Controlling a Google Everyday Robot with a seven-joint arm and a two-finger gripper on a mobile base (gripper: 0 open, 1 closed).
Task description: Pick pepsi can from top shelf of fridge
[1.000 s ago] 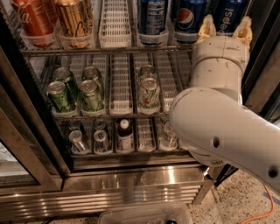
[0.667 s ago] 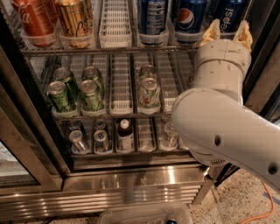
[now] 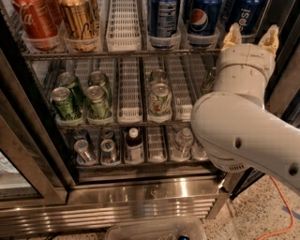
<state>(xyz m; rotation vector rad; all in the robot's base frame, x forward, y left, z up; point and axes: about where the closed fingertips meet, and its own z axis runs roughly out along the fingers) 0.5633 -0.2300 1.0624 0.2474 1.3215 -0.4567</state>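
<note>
The pepsi can (image 3: 247, 14), blue with white lettering up its side, stands at the right end of the top shelf (image 3: 123, 52) of the fridge (image 3: 140, 206). To its left stand a blue can with the round logo (image 3: 204, 16) and a blue can with a white print panel (image 3: 162, 16). My gripper (image 3: 251, 35) is at the upper right, just in front of and below the pepsi can. It is open, with one fingertip (image 3: 233, 33) at each side of the can's lower part. My white arm (image 3: 243, 136) covers the fridge's right side.
A red cola can (image 3: 35, 21) and a gold can (image 3: 82, 18) stand top left. Green cans (image 3: 65, 103) sit on the middle rack, and a small bottle (image 3: 134, 145) and cans on the bottom one. A glass door (image 3: 23, 154) is at left. An orange cable (image 3: 283, 206) lies on the floor.
My gripper has shifted a little to the right along the top shelf, now less squarely in front of the pepsi can. The cans have not moved.
</note>
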